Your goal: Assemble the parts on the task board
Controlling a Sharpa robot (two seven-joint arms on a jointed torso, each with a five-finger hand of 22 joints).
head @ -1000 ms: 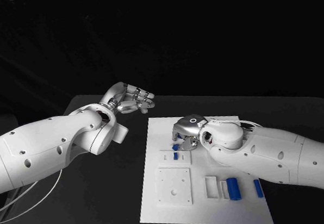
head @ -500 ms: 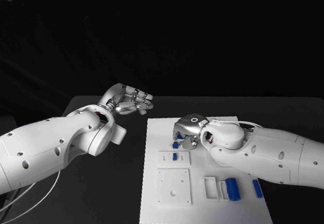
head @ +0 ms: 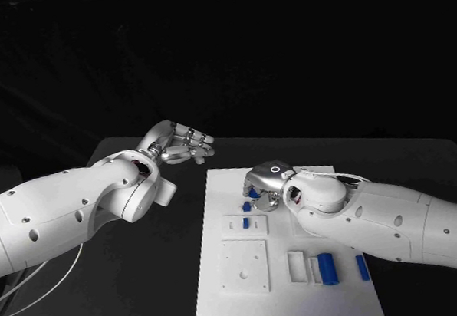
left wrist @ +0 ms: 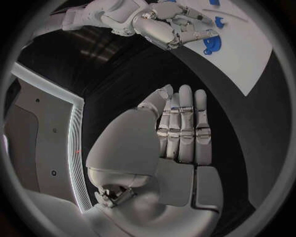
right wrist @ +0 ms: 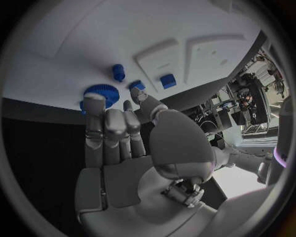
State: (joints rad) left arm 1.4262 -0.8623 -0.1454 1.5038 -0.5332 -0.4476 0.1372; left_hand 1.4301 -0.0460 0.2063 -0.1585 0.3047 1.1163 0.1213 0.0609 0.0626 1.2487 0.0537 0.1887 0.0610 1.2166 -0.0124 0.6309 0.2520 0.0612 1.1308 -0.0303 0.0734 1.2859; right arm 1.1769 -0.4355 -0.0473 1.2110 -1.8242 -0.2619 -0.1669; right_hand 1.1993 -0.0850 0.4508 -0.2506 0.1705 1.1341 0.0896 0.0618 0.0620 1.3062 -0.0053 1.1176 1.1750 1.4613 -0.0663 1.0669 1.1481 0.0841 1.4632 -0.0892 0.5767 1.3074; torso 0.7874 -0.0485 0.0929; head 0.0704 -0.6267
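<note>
blue gear [right wrist: 100, 94] lies just ahead of right hand [head: 264, 189], fingertips [right wrist: 93, 103] touching it, holding nothing; left hand [head: 183, 144], fingers straight, empty, hovers off the task board [head: 233, 296].

1. Head view is pretty dim overall: black backdrop from 9 through 12 to 3 o'clock, and the dark counter [head: 133, 292] barely separates from it.
2. The task board [head: 239, 296] and white arms catch the light and look bright, no blown-out glare.
3. Wrist views have heavy fisheye: board edges bend, dark ring around the circle.
4. Silver fingers [left wrist: 185, 123] show soft highlights.
</note>
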